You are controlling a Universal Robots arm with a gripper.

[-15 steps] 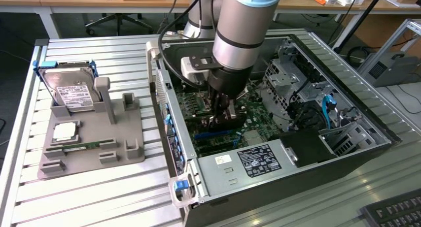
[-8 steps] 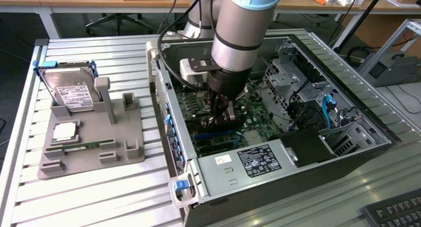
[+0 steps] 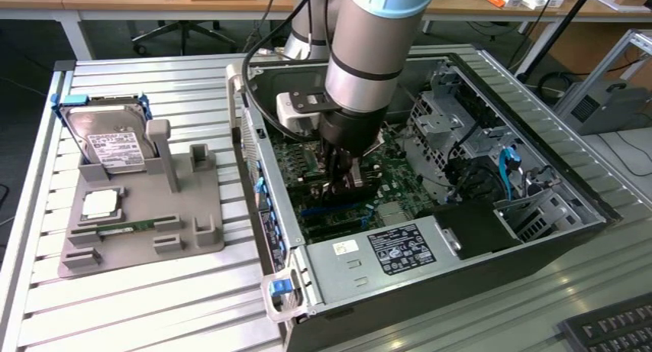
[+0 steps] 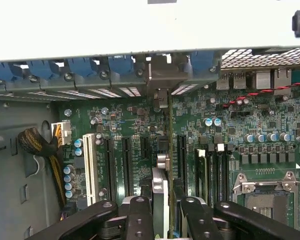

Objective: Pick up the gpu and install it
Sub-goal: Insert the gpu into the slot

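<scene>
An open computer case is seen lying on its side on a slatted metal table, its interior exposed upward. The arm is lowered into the case from above, over the green motherboard. To the exterior view's left of the case, a grey fixture tray is placed on the table; a silver hard drive with a white label is held upright in it, and a small square processor and a narrow green memory stick are laid in its lower pockets. A power supply with a black label is noted at the near end of the case.

In the wrist view, the gpu is seen edge-on, standing upright on the motherboard between the black expansion slots, with its silver bracket reaching up to the rear wall of the case, among the blue slot clips. The gripper is closed narrowly on the card's near end, one black finger at each flat face. A white slot and a bundle of yellow and black cables are recorded to one side, and the processor socket to the other.
</scene>
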